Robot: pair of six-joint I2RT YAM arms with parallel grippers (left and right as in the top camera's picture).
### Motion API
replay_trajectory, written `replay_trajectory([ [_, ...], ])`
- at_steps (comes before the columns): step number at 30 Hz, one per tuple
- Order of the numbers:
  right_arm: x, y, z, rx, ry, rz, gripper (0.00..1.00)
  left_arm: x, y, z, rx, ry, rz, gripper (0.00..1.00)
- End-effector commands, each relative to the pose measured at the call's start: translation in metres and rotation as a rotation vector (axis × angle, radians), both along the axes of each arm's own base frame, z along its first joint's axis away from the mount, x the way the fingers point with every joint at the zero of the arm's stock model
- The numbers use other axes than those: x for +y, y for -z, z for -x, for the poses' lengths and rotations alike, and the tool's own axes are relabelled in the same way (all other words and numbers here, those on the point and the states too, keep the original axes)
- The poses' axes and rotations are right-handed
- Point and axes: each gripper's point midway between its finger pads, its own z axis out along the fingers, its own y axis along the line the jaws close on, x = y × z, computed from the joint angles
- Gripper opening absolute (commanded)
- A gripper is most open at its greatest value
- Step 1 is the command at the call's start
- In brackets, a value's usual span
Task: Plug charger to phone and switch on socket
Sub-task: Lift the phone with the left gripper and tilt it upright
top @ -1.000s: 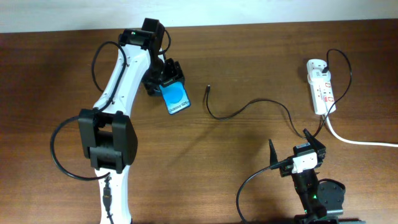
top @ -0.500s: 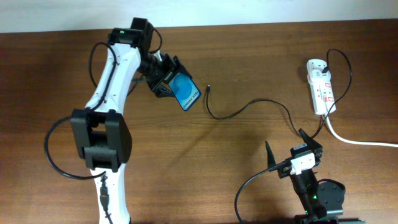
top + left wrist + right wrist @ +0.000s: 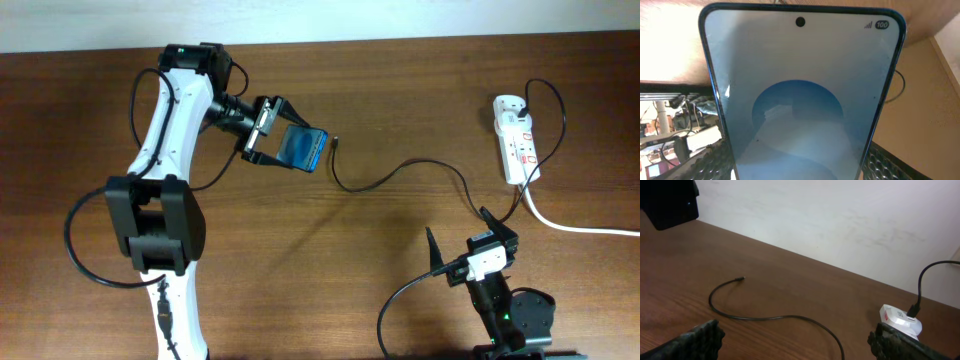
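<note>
My left gripper (image 3: 268, 131) is shut on the phone (image 3: 303, 148), holding it tilted above the table; its blue screen fills the left wrist view (image 3: 800, 95). The charger's black cable (image 3: 400, 170) lies on the table, its connector tip (image 3: 335, 142) just right of the phone's end; it also shows in the right wrist view (image 3: 770, 317). The cable runs to the white socket strip (image 3: 518, 145) at the far right, where it is plugged in. My right gripper (image 3: 470, 245) is open and empty near the front edge, with the socket (image 3: 900, 320) ahead to its right.
The socket's thick white cord (image 3: 580, 226) runs off the right edge of the table. A pale wall borders the far edge of the table (image 3: 840, 215).
My left gripper has lifted the phone, swung it right and turned it so its end now sits beside the charger's tip. The right arm has not moved.
</note>
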Motion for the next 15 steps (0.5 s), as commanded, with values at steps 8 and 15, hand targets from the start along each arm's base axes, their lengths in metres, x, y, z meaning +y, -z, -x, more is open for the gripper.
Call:
replay_trajectory([
  [8, 0.005, 0.010, 0.000, 0.088, -0.017, -0.170, 0.98, 0.001, -0.007, -0.004, -0.042, 0.006, 0.007, 0.00],
  [15, 0.009, -0.027, -0.005, 0.183, -0.025, -0.260, 0.98, 0.007, 0.004, -0.006, -0.067, 0.018, -0.060, 0.00],
])
